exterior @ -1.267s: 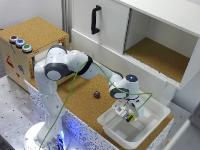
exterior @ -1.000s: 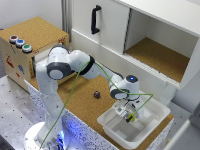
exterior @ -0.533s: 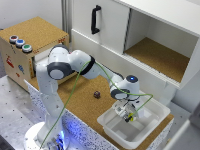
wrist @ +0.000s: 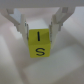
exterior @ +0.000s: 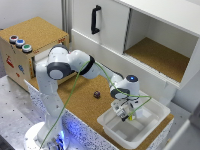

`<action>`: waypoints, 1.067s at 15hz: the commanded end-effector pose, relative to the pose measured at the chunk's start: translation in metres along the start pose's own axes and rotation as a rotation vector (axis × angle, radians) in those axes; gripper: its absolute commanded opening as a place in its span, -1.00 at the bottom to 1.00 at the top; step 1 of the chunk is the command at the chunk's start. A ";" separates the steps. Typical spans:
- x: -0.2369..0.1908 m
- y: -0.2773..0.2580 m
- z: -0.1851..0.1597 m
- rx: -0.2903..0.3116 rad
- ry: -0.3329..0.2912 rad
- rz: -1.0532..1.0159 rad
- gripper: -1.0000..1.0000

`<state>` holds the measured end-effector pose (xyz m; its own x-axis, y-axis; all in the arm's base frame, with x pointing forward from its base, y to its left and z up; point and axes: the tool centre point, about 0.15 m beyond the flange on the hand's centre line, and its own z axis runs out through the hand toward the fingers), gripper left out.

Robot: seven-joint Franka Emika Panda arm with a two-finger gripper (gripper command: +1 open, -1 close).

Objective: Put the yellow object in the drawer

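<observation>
The yellow object (exterior: 131, 117) is a tiny block held between my gripper's fingers. In the wrist view it (wrist: 39, 44) shows black marks on its face, with a finger pressed on each side. My gripper (exterior: 127, 116) (wrist: 39, 31) is shut on it and hangs inside the white plastic tub (exterior: 152, 109), just above its floor. The cork-topped wooden box (exterior: 30, 35) with three coloured buttons (exterior: 20, 44) stands far off at the exterior view's left. Its drawer front is mostly hidden behind the arm, and I cannot make out the handle.
A small dark cube (exterior: 96, 94) lies on the cork surface between the arm's base and the tub. The big white cabinet (exterior: 112, 35) with a black handle (exterior: 94, 19) stands behind, with an open compartment (exterior: 160, 57) at the exterior view's right.
</observation>
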<state>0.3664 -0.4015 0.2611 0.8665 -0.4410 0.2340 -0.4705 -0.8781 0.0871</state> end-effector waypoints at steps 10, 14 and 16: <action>-0.037 -0.220 -0.234 0.266 0.229 -0.298 -1.00; -0.096 -0.343 -0.273 0.336 0.191 -0.511 -1.00; -0.137 -0.400 -0.297 0.370 0.173 -0.649 -1.00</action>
<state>0.4097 -0.0877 0.4662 0.9169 0.0075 0.3989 0.0693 -0.9876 -0.1406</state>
